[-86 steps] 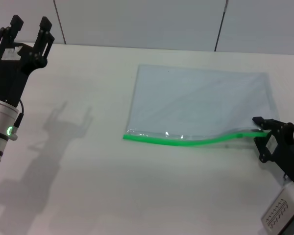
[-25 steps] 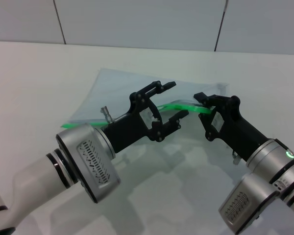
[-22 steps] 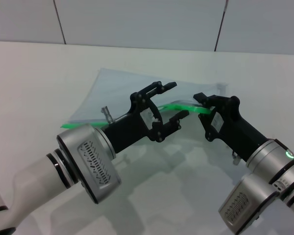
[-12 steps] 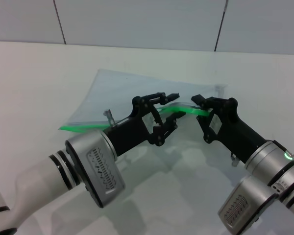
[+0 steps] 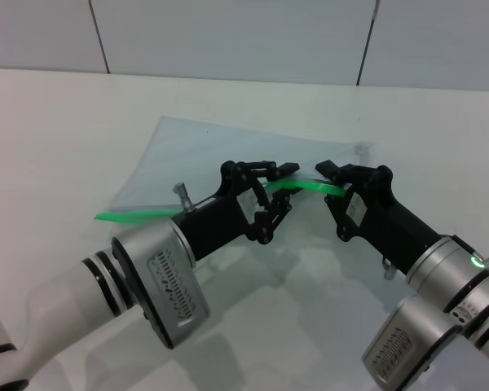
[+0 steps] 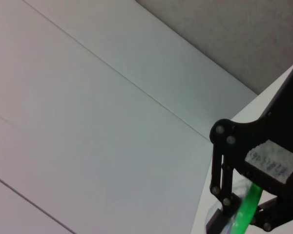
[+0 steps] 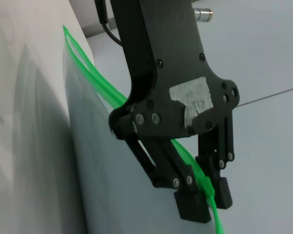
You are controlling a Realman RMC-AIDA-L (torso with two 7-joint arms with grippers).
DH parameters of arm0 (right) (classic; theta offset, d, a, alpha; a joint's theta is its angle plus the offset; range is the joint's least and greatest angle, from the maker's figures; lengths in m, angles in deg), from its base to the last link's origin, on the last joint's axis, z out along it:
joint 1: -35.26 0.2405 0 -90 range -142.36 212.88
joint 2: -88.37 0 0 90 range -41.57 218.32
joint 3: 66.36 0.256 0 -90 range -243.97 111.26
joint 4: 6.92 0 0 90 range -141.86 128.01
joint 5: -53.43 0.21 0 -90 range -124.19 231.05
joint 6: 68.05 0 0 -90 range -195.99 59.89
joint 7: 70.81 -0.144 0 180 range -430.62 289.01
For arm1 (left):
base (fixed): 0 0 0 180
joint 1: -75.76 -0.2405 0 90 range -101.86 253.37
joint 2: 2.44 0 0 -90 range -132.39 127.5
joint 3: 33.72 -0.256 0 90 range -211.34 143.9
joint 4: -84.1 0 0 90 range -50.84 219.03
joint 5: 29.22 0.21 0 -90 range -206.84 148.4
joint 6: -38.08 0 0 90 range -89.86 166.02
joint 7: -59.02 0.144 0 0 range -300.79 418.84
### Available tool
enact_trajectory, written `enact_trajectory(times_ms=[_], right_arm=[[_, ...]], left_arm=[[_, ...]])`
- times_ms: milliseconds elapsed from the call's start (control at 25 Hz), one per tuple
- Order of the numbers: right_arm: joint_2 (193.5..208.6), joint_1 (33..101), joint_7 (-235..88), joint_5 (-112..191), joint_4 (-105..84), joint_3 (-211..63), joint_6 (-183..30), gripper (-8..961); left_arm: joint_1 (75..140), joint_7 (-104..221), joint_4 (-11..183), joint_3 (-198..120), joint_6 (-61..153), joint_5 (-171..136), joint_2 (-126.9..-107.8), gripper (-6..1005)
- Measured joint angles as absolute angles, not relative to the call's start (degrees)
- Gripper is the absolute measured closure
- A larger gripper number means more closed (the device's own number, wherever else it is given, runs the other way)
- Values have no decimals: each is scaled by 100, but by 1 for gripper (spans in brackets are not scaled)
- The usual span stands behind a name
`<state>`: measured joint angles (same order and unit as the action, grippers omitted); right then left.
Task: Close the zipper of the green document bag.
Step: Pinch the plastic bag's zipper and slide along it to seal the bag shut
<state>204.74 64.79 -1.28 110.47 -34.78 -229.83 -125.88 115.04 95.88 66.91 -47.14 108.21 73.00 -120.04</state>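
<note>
Left hand [image 5: 282, 188] straddles zipper [image 5: 130, 215]; right hand [image 5: 330, 177] grips its raised end.

document bag [image 5: 220, 151] on table [image 5: 57, 130], zipper [image 5: 306, 184] seemingly between left hand [image 5: 284, 189], right hand [image 5: 328, 183]

Head view: high, looking forward and down over the white tabletop [image 5: 57, 130], both arms in frame. Left wrist view: tilted upward past the black left gripper [image 6: 241, 212], mostly pale grey wall panels [image 6: 88, 122]. Right wrist view: very close, facing the left gripper [image 7: 205, 200]. Shared by all three: thin bright green plastic zipper strip [image 5: 301, 184] [image 6: 247, 202] [image 7: 97, 83] between the left fingers.
</note>
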Motion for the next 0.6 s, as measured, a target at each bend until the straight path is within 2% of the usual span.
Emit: enact_trajectory(times_ms=[600], right_arm=[[20474,6479,-128,11047,-3468,-22983,-12574,898]], left_arm=[[11510,10007,6549,-4698,10821,7300,-12013,800]])
